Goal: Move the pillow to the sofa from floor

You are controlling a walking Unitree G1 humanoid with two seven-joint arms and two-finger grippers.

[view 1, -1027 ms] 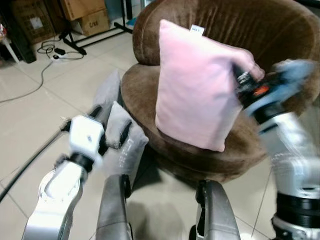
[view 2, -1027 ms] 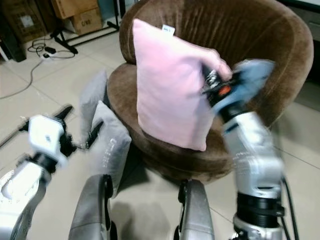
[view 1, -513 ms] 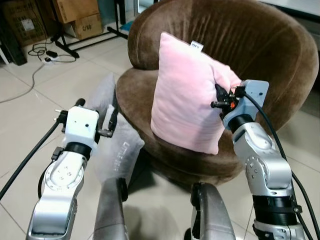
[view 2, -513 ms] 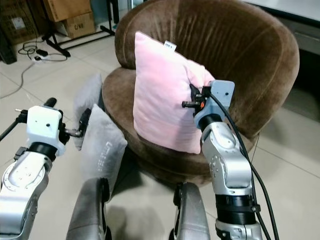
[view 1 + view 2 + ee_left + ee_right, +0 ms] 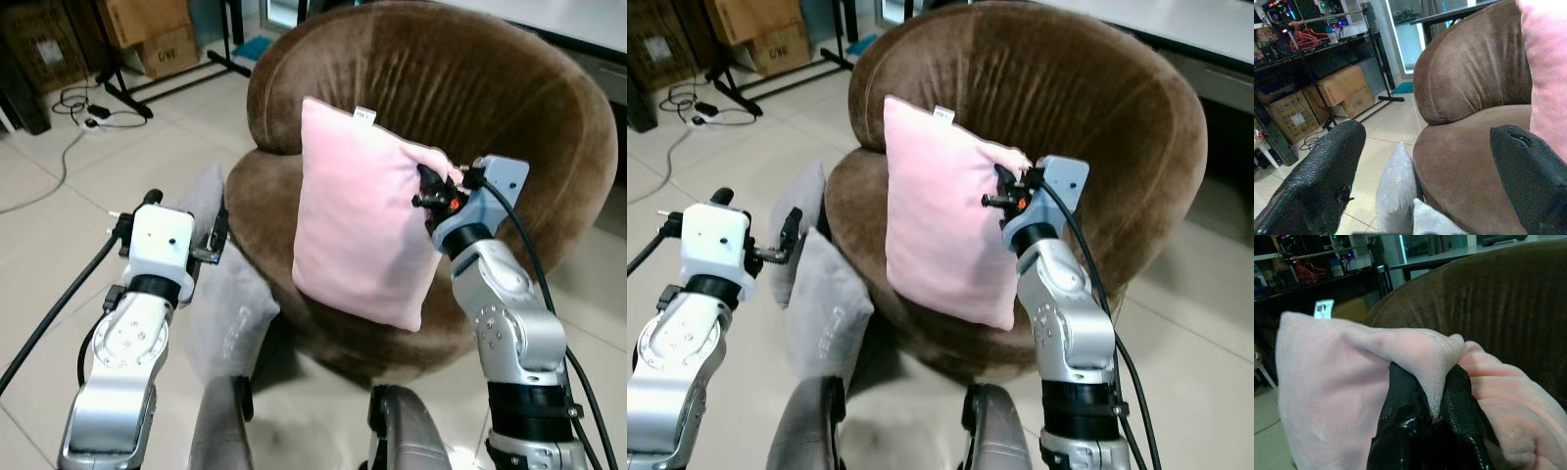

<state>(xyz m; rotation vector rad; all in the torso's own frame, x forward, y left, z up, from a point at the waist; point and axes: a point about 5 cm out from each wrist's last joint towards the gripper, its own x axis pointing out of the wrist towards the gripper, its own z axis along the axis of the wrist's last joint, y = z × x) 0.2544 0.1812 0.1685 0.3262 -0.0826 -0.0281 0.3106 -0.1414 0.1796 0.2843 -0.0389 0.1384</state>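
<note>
Over on the far left, cardboard boxes [image 5: 162, 34] sit against a dark rack, with a cable [image 5: 59, 162] trailing across the tiled floor [image 5: 59, 225]. Nearer in, the left gripper [image 5: 186, 230] hangs in the air beside the chair, its fingers [image 5: 1317, 176] spread wide apart with nothing between them. Just past it, two grey cushions [image 5: 230, 304] stand on the floor, leaning against the base of the brown sofa chair [image 5: 441, 88]; in the left wrist view they show between the fingers, down low by the seat edge.

Next comes the pink pillow [image 5: 362, 215], upright on the brown seat, its lower edge near the front of the cushion and its white tag [image 5: 364, 114] sticking up from the top corner. It tilts a little and stands in front of the rounded backrest.

On the right, the right gripper [image 5: 429, 194] is at the pillow's upper right corner. Its fingers [image 5: 1400, 401] are clenched on a fold of the pink fabric, which bunches up between them in the right wrist view. The silver right arm [image 5: 509, 333] rises from below, with a black cable [image 5: 534, 264] looping along it.
</note>
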